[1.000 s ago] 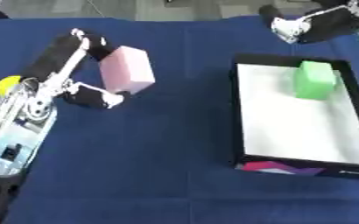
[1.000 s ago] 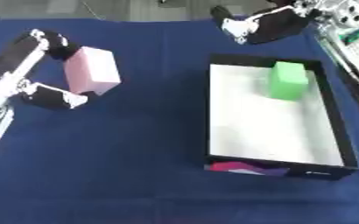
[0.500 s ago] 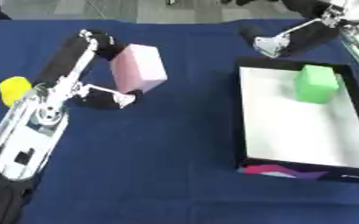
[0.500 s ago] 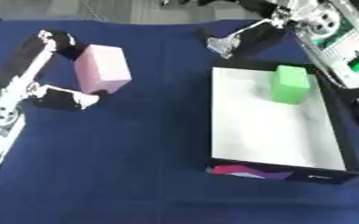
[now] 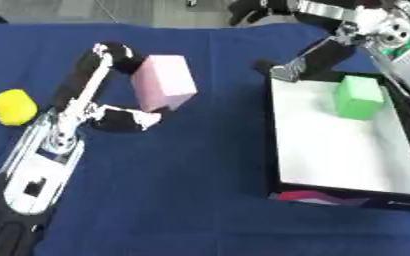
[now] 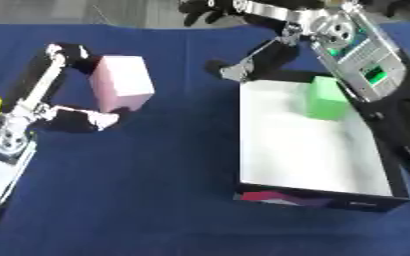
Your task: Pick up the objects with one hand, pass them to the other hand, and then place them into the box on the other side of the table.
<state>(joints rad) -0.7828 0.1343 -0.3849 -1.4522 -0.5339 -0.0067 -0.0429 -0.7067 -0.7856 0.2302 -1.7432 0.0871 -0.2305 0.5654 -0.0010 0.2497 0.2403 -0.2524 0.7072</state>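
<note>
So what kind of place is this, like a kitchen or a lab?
Probably a lab or test bench rather than a kitchen: a table under a blue cloth, plain foam-like blocks, pink and green, and a white-lined sorting box.

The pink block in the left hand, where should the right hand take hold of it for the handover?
Probably from the right, across the pink block's upper end. The left hand pinches its left side top and bottom, leaving the right face and tilted top bare toward the right hand.
</note>
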